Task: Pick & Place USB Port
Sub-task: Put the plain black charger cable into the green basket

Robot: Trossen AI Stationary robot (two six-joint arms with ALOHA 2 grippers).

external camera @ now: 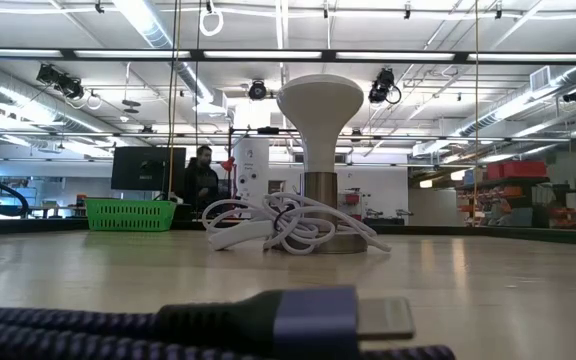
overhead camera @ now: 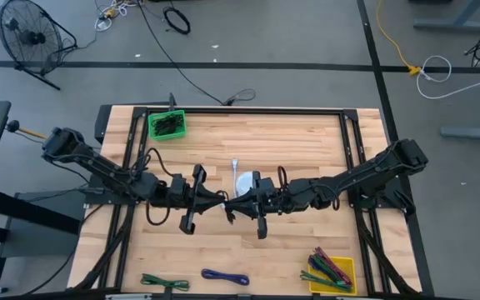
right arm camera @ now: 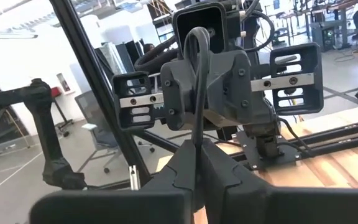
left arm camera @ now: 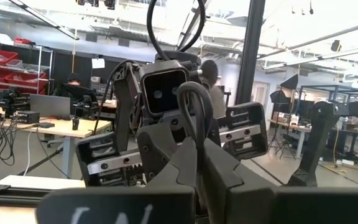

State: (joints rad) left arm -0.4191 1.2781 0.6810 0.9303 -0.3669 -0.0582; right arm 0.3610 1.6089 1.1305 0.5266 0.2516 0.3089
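Pale wooden bench (overhead camera: 307,150) under a workshop floor strewn with cables. Near the middle, left tool (overhead camera: 222,200) and right tool (overhead camera: 233,203) nose to nose, tips almost touching, both raised off the wood. Left tool pressed together. Right tool's own fingers (right arm camera: 191,165) also pressed together in its wrist view; cannot tell whether anything small sits between either pair.

White USB piece (overhead camera: 244,181) on the bench just beyond the two tools, on the far side, nearest the right tool and apart from both. Not gripped by either.

Seen from above, only another object's white round top and a thin white lead. Body mostly hidden under that top, and partly crowded by the right tool. From table height (external camera: 318,150), lies flat at the foot of that upright object: broad white cap above, metal collar below, loose loops of white cable piled at its foot. Port side not readable.

Long axis horizontal. Thin lead runs away from the cap toward the far edge.

Green basket (overhead camera: 167,125) at the far left corner, yellow tray (overhead camera: 340,265) of cables at the near right. Blue-purple cable (overhead camera: 225,277) along the near edge, its plug filling the bottom of the low view, cut off there.
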